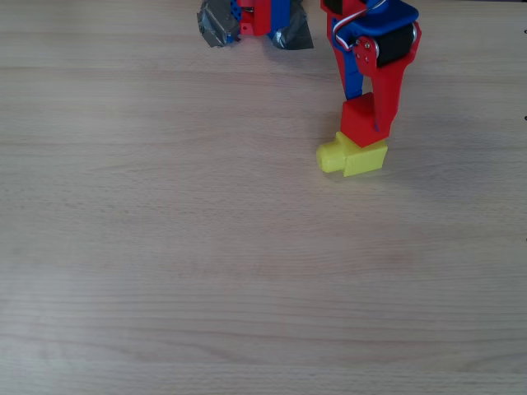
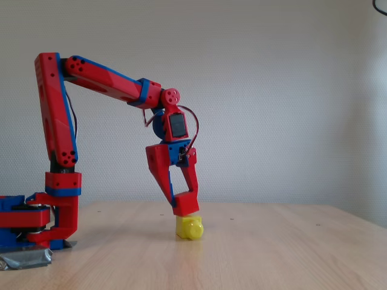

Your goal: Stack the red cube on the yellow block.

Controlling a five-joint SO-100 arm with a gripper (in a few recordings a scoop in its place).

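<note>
Fingers [image 2: 184, 202] closed on the red cube [image 2: 186, 204], which rests atop the yellow block [image 2: 189, 228]. Both sit near the counter [image 1: 165, 271] far edge in the overhead view; wide open counter in front.

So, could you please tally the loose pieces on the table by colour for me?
Red: 1, the red cube, held between the fingers of the gripper on top of the yellow one.
Yellow: 1, the yellow block, resting on the table.
Total: 2
</note>
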